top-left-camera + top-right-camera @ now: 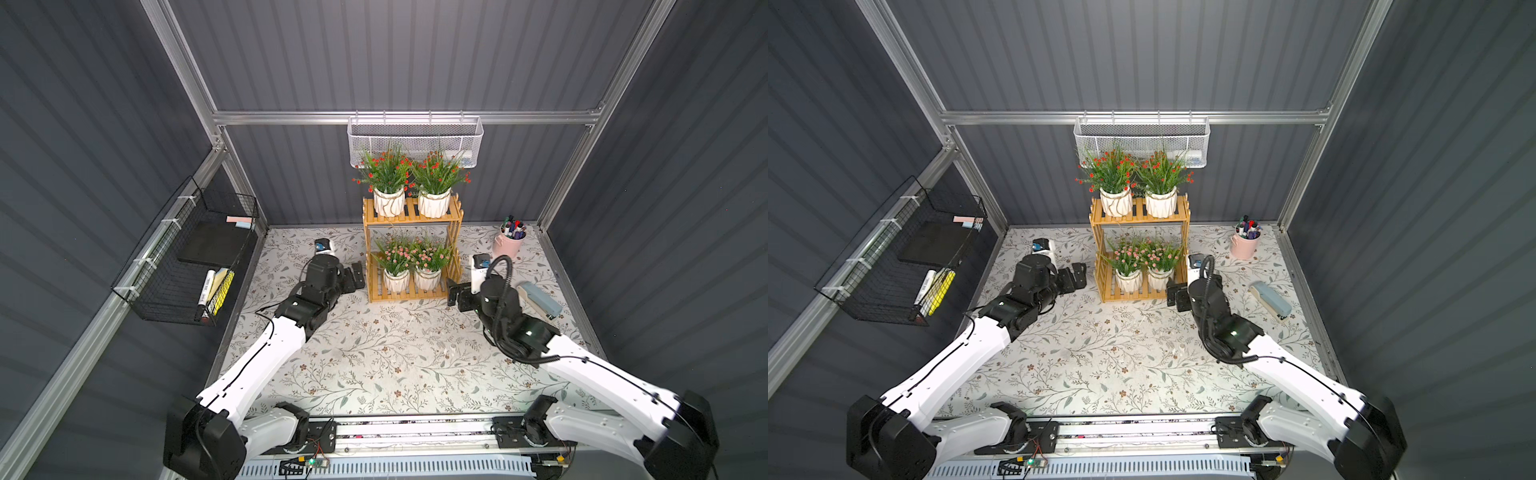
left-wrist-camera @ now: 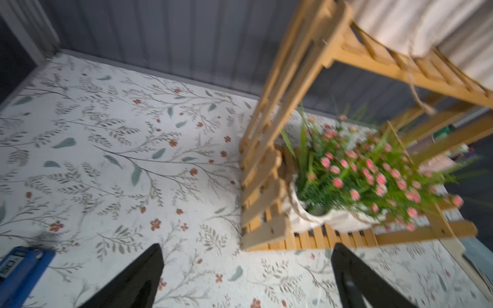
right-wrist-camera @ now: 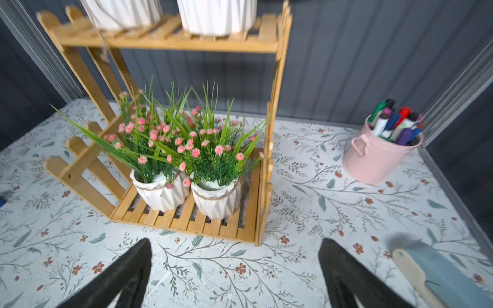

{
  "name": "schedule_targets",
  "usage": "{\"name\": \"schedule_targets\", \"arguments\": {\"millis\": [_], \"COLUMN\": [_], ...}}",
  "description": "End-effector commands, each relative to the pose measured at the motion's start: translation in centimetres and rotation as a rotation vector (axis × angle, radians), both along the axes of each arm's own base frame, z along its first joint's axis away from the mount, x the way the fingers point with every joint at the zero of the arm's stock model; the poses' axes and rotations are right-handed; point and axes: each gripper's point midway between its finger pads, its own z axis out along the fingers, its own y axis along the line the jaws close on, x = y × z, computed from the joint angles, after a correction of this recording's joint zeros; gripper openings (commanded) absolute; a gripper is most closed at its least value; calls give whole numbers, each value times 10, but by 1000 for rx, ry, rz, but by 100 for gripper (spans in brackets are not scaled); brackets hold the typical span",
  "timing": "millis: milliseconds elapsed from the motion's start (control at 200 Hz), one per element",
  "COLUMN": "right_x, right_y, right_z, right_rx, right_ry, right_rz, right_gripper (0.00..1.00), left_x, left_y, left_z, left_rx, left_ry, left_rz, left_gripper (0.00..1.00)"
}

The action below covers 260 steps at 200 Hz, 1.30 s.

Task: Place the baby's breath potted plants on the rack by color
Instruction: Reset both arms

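In both top views the rack (image 1: pixel 409 294) holds the red plants (image 1: pixel 388 172) up top and the pink plants (image 1: pixel 395 255) on the low step (sorting looks done, I think). The left gripper (image 1: pixel 358 276) sits at the rack's left side, the right gripper (image 1: pixel 453 294) at its right front corner. Left wrist view: spread wide, empty. Right wrist view: the same, pink plants straight ahead.

Floral-print tabletop (image 1: pixel 374 353) is overlooked from high in both top views; honey-coloured slatted wooden rack (image 3: pixel 186 221) is caught close-up by wrist cams, seemingly from opposite sides.
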Motion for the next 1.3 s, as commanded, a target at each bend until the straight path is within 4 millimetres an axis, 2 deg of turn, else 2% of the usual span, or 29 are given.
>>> {"name": "schedule_targets", "arguments": {"millis": [0, 45, 120, 160, 220, 310, 355, 450, 555, 645, 730, 780, 795, 861, 891, 926, 1016, 1056, 1101, 1141, 1171, 1296], "right_x": [-15, -19, -18, -14, -2, 23, 32, 46, 54, 58, 61, 62, 64, 70, 73, 77, 81, 82, 86, 86, 87, 86], "right_y": [-14, -21, -43, -51, -61, -84, -95, -118, -129, -139, -154, -162, -164, -173, -173, -170, -159, -157, -157, -156, -156, -155], "right_z": [2, 16, 39, 44, 42, 20, 8, -27, -66, -89, -108, -115, -127, -136, -141, -145, -162, -171, -169, -169, -168, -172], "right_rx": [-122, -121, -110, -117, -113, -34, 9, 16, -78, -116, -53, -26, -29, -4, 31, 45, 48, 45, 45, 38, 40, 35], "right_ry": [-8, -69, -168, -205, -192, -57, -19, 6, 6, -6, 28, 45, 69, 52, 55, 62, 96, 100, 52, 27, 19, 93], "right_rz": [40, 50, 11, 24, 46, -21, -55, -132, -172, -197, -220, -230, -235, -250, -230, -200, -124, -115, -107, -97, -99, -94], "right_gripper": [99, 99, 99, 99, 99, 99, 99, 99, 99, 99, 99, 99, 99, 99, 99, 99, 99, 99, 99, 99, 99, 99], "left_x": [14, 19, 26, 29, 34, 38, 36, 26, 24, 29, 38, 42, 43, 47, 51, 55, 51, 53, 53, 53, 53, 56], "left_y": [27, 38, 50, 56, 68, 90, 97, 107, 113, 113, 112, 113, 113, 111, 110, 109, 106, 107, 108, 108, 109, 120], "left_z": [6, 7, 4, -5, -29, -76, -89, -93, -108, -114, -115, -111, -110, -104, -104, -112, -129, -121, -131, -124, -126, -129], "left_rx": [-5, -9, 54, 102, 181, 224, 220, 253, 289, 304, 318, 325, 326, 336, 333, 335, 339, 341, 325, 328, 325, 316], "left_ry": [-57, -76, -107, -110, -74, 5, -18, -135, -135, -164, -183, -215, -228, -288, -297, -269, -297, -339, -276, -329, -308, -266], "left_rz": [38, 50, 58, 69, 82, 133, 143, 173, 181, 161, 146, 154, 155, 141, 140, 130, 108, 111, 104, 113, 114, 182], "left_gripper": [99, 99, 99, 99, 99, 99, 99, 99, 99, 100, 99, 99, 99, 100, 99, 99, 100, 99, 99, 99, 99, 99]}}
